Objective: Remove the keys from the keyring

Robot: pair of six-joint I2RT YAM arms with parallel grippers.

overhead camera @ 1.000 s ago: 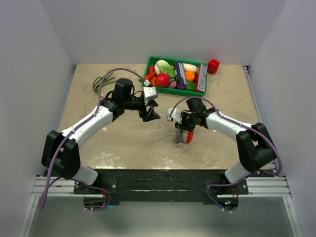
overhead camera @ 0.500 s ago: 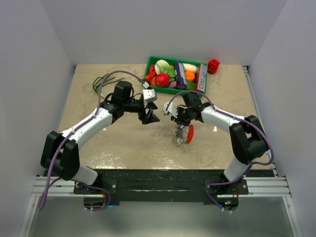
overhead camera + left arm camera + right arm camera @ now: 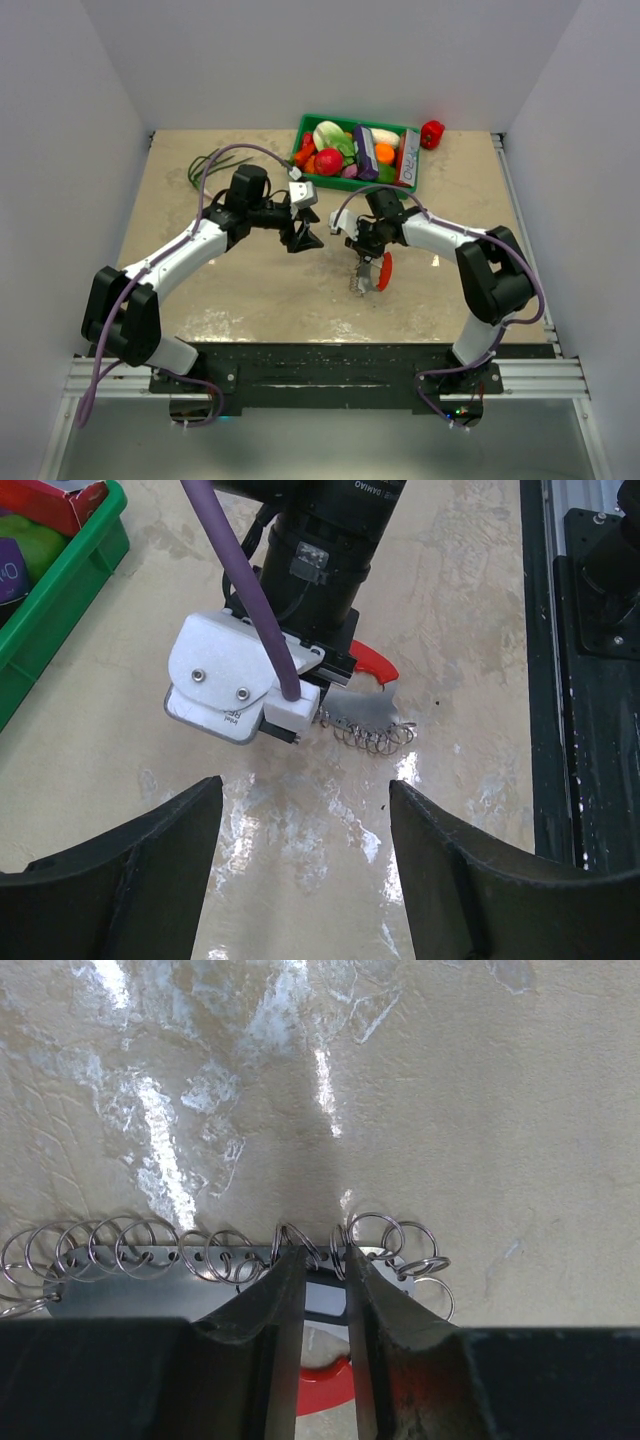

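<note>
Nearest to the arm bases, on the beige table (image 3: 250,300), the keyring (image 3: 362,280) is found, just under the right gripper (image 3: 366,262) and a little right of the middle. In the right wrist view it is seen as a flat silvery plate (image 3: 130,1292) with a row of holes, through which many small wire rings (image 3: 100,1245) are threaded; single keys cannot be made out. The right fingers (image 3: 262,1310) are drawn almost together, with only a narrow gap left. Their tips are placed at the plate's edge among the rings, and the red tag (image 3: 320,1382) is seen between them, but the bunch is not yet held there. A little farther and to the left, the left gripper (image 3: 306,238) is pointed toward the bunch; its fingers (image 3: 120,880) are spread wide and nothing is held between them. At the far edge a green tray (image 3: 352,185) filled with toy vegetables is placed, with a red toy pepper (image 3: 432,133) near its right corner and green stalks (image 3: 208,165) well to its left.
</note>
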